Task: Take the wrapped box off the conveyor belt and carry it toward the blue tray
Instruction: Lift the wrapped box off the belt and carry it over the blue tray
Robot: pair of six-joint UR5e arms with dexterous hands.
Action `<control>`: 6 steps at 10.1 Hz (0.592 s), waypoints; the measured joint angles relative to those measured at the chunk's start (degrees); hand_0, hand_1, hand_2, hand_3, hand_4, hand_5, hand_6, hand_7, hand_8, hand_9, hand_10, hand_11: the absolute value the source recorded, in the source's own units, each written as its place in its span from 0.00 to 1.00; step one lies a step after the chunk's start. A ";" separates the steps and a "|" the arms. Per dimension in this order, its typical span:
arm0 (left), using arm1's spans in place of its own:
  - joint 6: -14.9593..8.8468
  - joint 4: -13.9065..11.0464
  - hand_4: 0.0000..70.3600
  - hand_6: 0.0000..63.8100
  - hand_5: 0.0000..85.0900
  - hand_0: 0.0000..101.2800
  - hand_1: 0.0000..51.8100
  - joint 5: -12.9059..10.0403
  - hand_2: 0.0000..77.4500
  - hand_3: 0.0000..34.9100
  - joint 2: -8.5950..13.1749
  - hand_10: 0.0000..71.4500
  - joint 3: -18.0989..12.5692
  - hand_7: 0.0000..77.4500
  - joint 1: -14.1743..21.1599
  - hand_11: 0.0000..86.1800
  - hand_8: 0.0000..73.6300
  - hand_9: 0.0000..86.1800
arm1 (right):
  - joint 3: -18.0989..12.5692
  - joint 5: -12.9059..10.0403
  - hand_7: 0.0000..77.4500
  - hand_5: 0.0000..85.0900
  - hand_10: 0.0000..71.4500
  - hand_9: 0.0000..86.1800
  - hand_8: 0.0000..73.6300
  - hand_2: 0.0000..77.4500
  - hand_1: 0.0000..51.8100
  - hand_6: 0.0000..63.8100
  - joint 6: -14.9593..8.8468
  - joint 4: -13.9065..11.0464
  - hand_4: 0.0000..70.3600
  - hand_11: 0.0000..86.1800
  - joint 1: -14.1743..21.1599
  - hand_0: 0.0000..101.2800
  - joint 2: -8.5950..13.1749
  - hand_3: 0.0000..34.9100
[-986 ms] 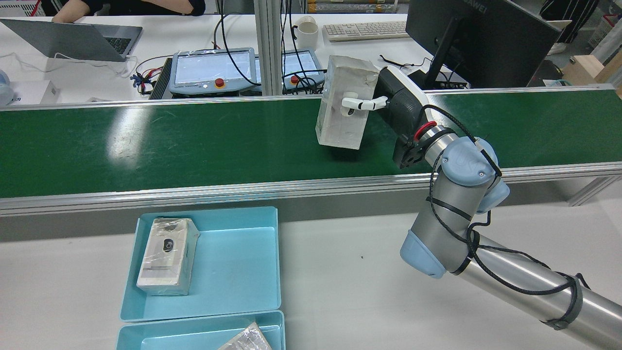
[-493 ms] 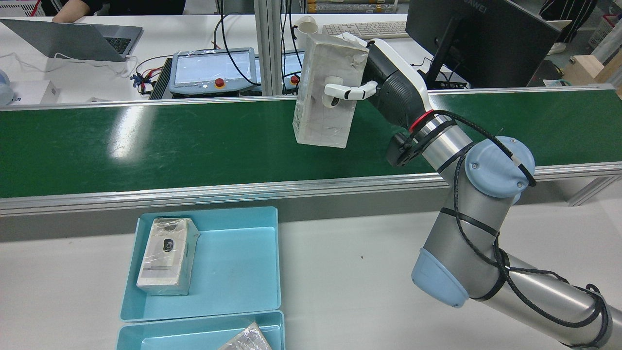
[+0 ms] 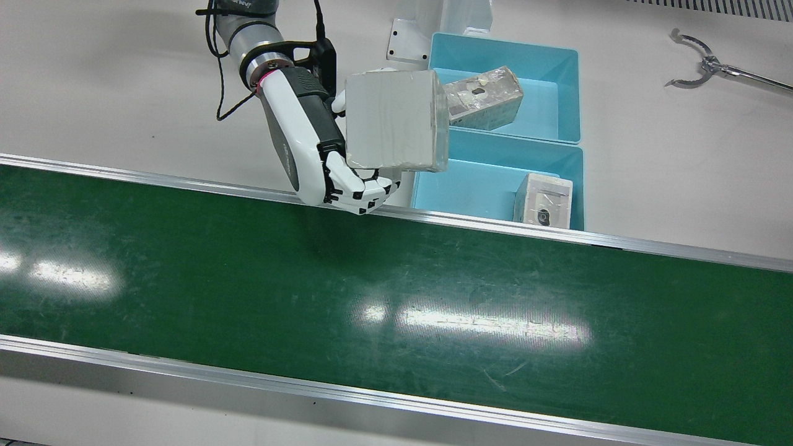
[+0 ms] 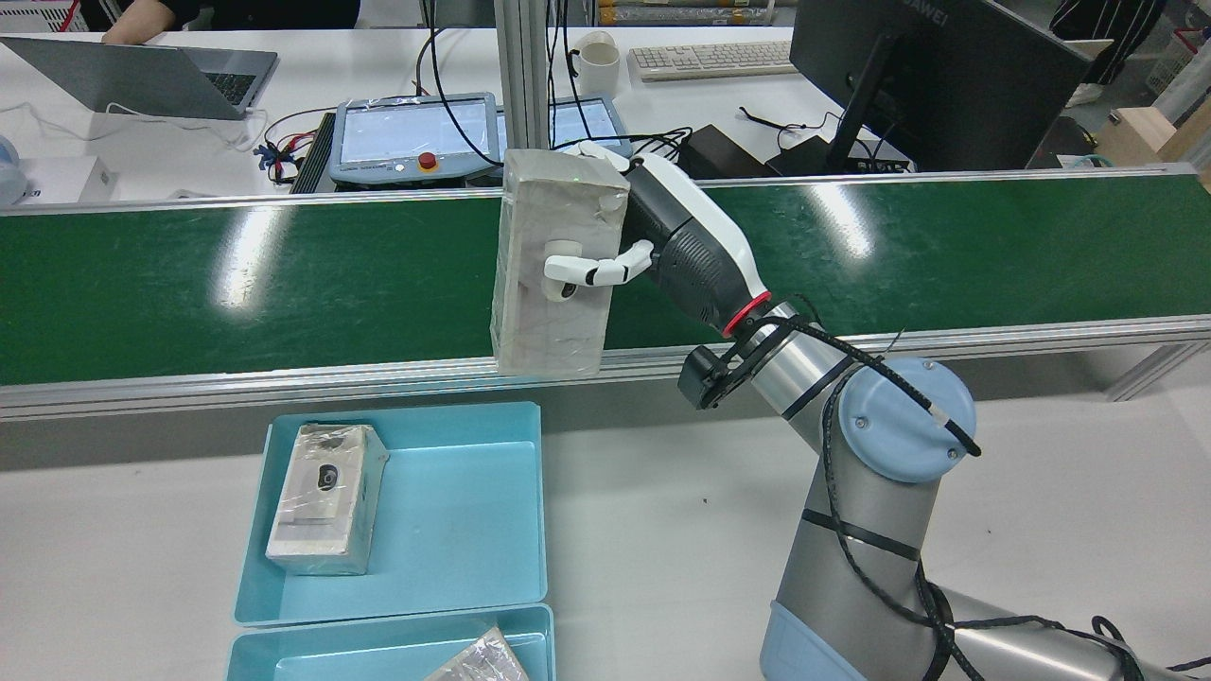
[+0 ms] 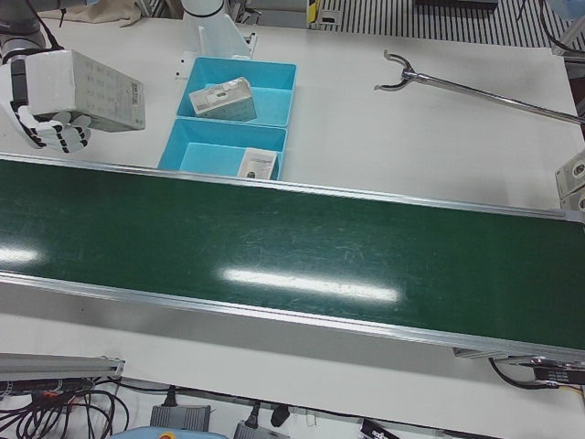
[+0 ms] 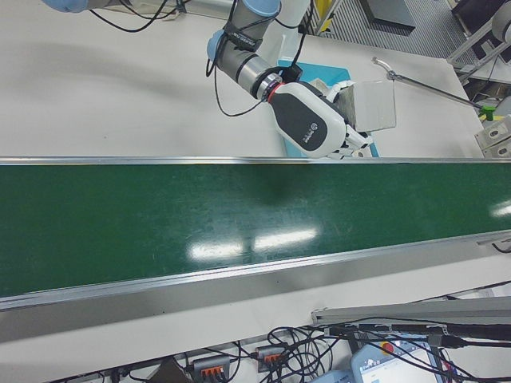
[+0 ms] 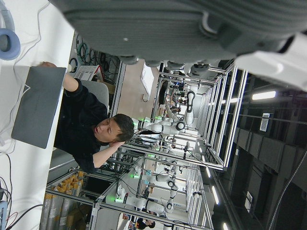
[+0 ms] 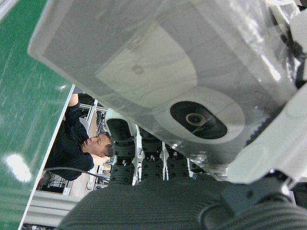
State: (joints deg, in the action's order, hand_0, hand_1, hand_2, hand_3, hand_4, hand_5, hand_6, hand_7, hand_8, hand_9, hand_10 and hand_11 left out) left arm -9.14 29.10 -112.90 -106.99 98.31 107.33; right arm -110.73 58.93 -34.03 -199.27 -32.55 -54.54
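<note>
My right hand point(image 4: 681, 246) is shut on the wrapped box point(image 4: 544, 322), a pale grey box in clear film. It holds the box upright in the air over the near rail of the green conveyor belt point(image 4: 284, 274). The blue tray point(image 4: 464, 539) lies below and to the left on the table. From the front, the box point(image 3: 393, 118) hangs just beside the tray point(image 3: 471, 179), with the hand point(image 3: 310, 142) to its left. The right hand view shows the box point(image 8: 158, 72) pressed against the palm. The left hand point(image 7: 192, 24) shows its grey palm, fingertips and white thumb across the top of its own view.
A wrapped box point(image 4: 326, 497) lies in the tray's left part. A second blue tray point(image 3: 545, 105) adjoins it and holds another wrapped parcel point(image 3: 483, 96). A metal grabber tool point(image 3: 712, 62) lies on the table. Teach pendants point(image 4: 412, 137) sit beyond the belt.
The right hand has carried the box left and back across the belt, from above the far side to above the near rail, closer to the blue tray.
</note>
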 joint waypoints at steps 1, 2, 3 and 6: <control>0.00 0.00 0.00 0.00 0.01 0.00 0.00 0.00 0.01 0.00 0.00 0.01 0.00 0.00 0.00 0.01 0.01 0.00 | 0.39 -0.70 0.62 0.82 0.61 0.71 0.70 0.46 0.03 0.66 -0.43 1.24 0.13 0.72 1.35 0.45 0.25 0.00; 0.00 0.00 0.00 0.00 0.01 0.00 0.00 0.00 0.01 0.00 0.00 0.01 0.00 0.00 0.00 0.01 0.01 0.00 | 1.23 -1.16 0.62 0.82 0.63 0.70 0.69 0.46 0.03 0.66 -0.66 3.41 0.13 0.74 2.32 0.45 0.35 0.00; 0.00 0.00 0.00 0.00 0.01 0.00 0.00 0.00 0.01 0.00 0.00 0.01 0.00 0.01 0.00 0.01 0.01 0.00 | 2.12 -1.39 0.62 0.82 0.63 0.70 0.69 0.46 0.03 0.66 -0.77 5.36 0.13 0.74 3.10 0.45 0.40 0.00; 0.00 0.00 0.00 0.00 0.01 0.00 0.00 0.00 0.01 0.00 0.00 0.01 0.00 0.01 0.00 0.01 0.01 0.01 | 4.17 -1.53 0.62 0.82 0.54 0.64 0.59 0.42 0.04 0.66 -0.68 8.17 0.15 0.67 4.77 0.44 0.46 0.00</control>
State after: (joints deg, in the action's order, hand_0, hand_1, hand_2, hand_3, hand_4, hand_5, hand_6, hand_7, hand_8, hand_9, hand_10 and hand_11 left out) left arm -9.14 29.11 -112.90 -106.99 98.31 107.33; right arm -106.56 57.40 -34.71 -191.10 -27.78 -54.08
